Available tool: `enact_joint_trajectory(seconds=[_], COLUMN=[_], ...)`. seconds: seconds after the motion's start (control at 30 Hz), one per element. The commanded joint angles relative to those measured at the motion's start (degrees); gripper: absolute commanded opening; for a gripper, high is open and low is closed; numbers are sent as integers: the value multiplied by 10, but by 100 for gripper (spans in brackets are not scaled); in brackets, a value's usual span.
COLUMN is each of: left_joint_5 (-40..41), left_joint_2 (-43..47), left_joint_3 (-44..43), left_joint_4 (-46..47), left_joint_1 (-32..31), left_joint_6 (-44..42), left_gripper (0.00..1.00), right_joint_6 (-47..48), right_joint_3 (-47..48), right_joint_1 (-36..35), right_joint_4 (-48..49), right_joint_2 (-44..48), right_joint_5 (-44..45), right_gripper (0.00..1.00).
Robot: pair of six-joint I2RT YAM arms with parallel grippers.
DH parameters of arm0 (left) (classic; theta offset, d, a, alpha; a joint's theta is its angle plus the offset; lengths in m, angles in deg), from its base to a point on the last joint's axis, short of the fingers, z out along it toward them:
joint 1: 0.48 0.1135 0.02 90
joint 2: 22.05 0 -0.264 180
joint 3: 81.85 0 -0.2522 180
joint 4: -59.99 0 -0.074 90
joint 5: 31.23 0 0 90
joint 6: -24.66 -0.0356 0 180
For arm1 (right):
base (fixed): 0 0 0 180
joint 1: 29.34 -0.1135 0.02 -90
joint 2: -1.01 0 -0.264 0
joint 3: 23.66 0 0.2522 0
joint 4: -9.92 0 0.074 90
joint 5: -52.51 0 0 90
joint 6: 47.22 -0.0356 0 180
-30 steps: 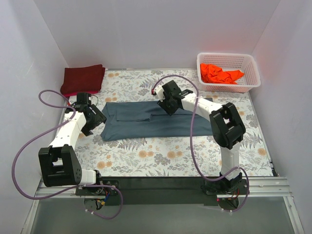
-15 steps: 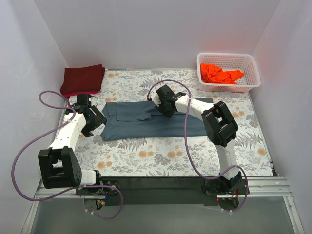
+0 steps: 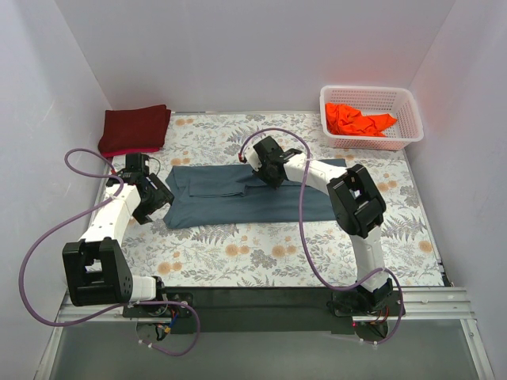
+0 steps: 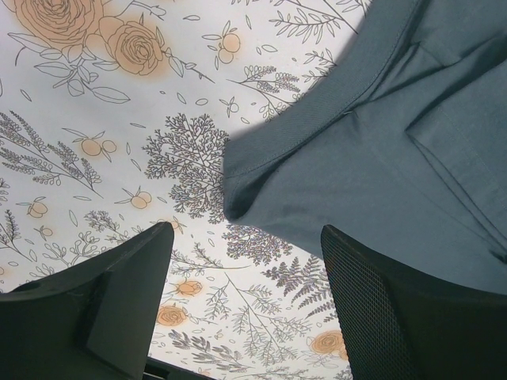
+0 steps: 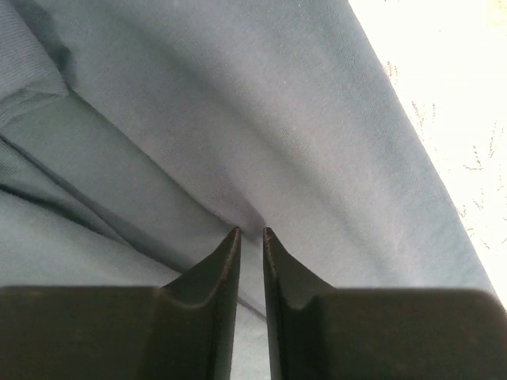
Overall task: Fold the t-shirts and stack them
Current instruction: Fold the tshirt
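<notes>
The slate blue-grey t-shirt (image 3: 230, 202) lies as a long folded strip across the middle of the flowered table cover (image 3: 261, 253). My right gripper (image 3: 267, 176) presses down on its upper middle. In the right wrist view the jaws (image 5: 250, 231) stand almost together, with a small ridge of the blue-grey cloth (image 5: 277, 119) pinched at the tips. At the shirt's left end my left gripper (image 3: 156, 202) hangs open. In the left wrist view a corner of the cloth (image 4: 380, 142) lies just ahead of the wide fingers (image 4: 245, 235). The maroon t-shirt (image 3: 135, 128) sits folded at the back left. An orange t-shirt (image 3: 358, 120) lies crumpled in the basket.
A white lattice basket (image 3: 368, 91) stands at the back right corner. White walls close in the table on three sides. Purple cables loop from both arms over the cover.
My right gripper has come down on the shirt's upper middle and its jaws have narrowed onto the cloth. The left gripper has hardly moved.
</notes>
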Motion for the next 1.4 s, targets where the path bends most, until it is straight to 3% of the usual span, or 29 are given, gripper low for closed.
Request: enact_joint_trajectory(seconds=[0.0, 0.23, 0.67, 1.23, 1.37], left_joint_5=[-4, -4, -8, -9, -8], left_joint_2=[22, 23, 20, 24, 24], left_joint_3=[2, 3, 8, 18, 18], left_joint_4=[-3, -4, 2, 1, 0], left_joint_1=[-2, -3, -2, -2, -2], left_joint_6=[-7, -7, -5, -5, -5], left_gripper=[74, 74, 74, 74, 74], right_joint_6=[6, 7, 12, 10, 6], right_joint_3=[23, 17, -11, -32, -25], right_joint_1=[-2, -3, -11, -13, -14], right_joint_4=[2, 1, -13, -17, -18], right_joint_2=[-9, -4, 43, 29, 34], right_joint_5=[10, 2, -12, -17, -26], right_gripper=[20, 1, 1, 1, 14])
